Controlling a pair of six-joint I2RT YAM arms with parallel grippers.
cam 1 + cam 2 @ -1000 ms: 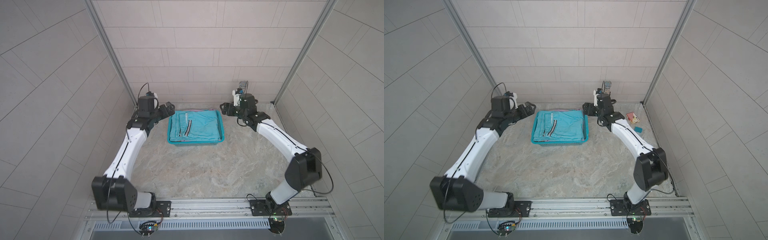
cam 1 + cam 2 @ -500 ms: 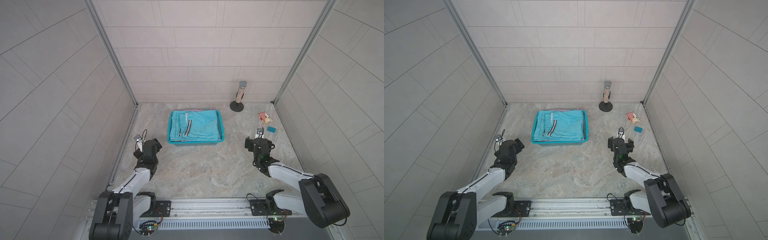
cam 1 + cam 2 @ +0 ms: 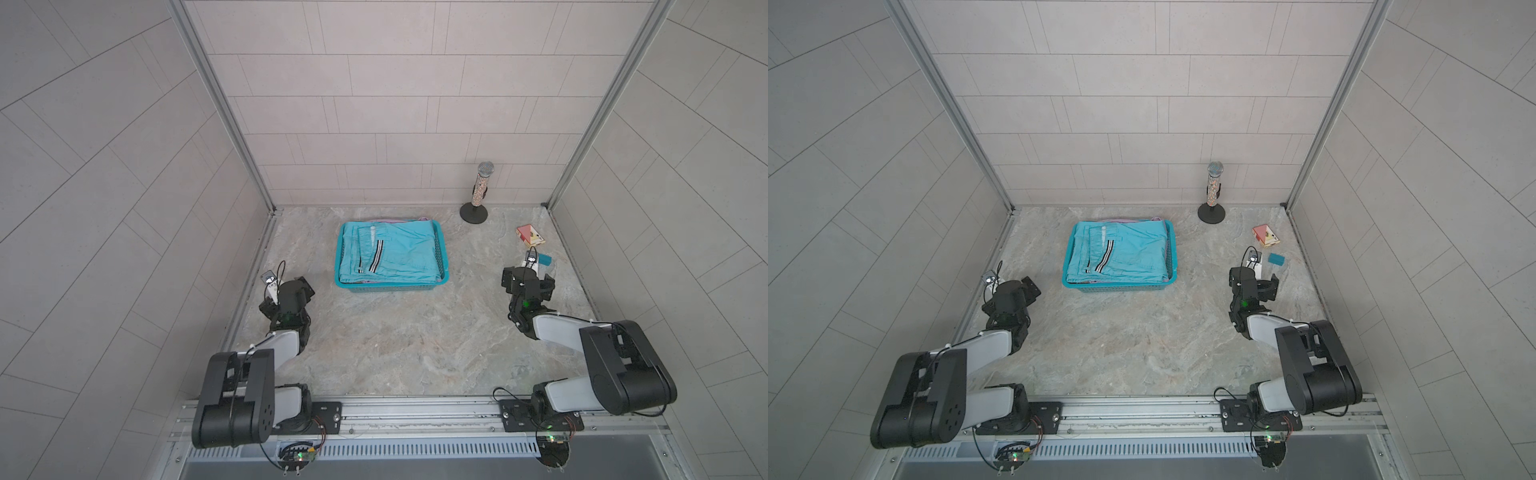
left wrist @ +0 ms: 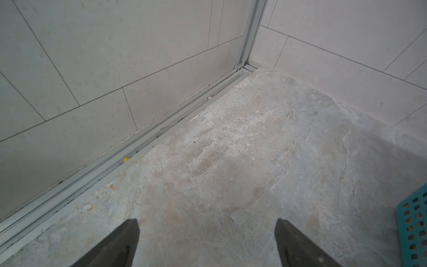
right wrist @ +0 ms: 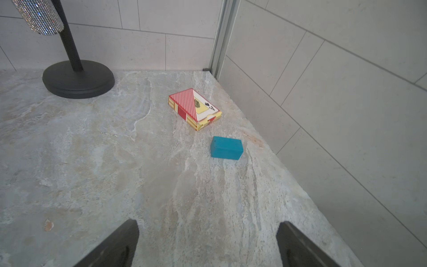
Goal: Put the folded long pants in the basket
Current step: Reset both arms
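**One basket, two pairs in view, two empty grippers**

One turquoise basket (image 3: 390,287) (image 3: 1118,288) stands toward the far middle of the marbled tabletop (image 3: 395,345), and a corner of its lattice wall shows in the left wrist view (image 4: 413,227). The folded pants lie inside it in a stack. One turquoise pair (image 3: 401,253) (image 3: 1131,254) lies on top, nearly filling the rim, with one black-and-white striped band across it. Under it, a thin strip of one lilac pair (image 3: 395,220) (image 3: 1133,219) shows along the far edge. That makes two pairs countable; anything deeper in the stack is hidden.

Both arms sit low at the near side, well apart from the basket. The left gripper (image 3: 300,286) (image 3: 1022,286) (image 4: 206,222) is near the left wall, with its jaws spread wide over bare tabletop and nothing between them. The right gripper (image 3: 528,280) (image 3: 1254,283) (image 5: 208,222) is near the right wall, equally wide apart and empty.

Three other things stand on the right. One glittery microphone (image 3: 483,187) (image 3: 1214,185) (image 5: 39,18) is upright on a round black stand in the far right corner. Nearer lies one red card box (image 3: 530,237) (image 3: 1265,235) (image 5: 194,107). Nearer again is one small teal block (image 3: 544,260) (image 3: 1276,259) (image 5: 226,148), just beyond the right gripper.
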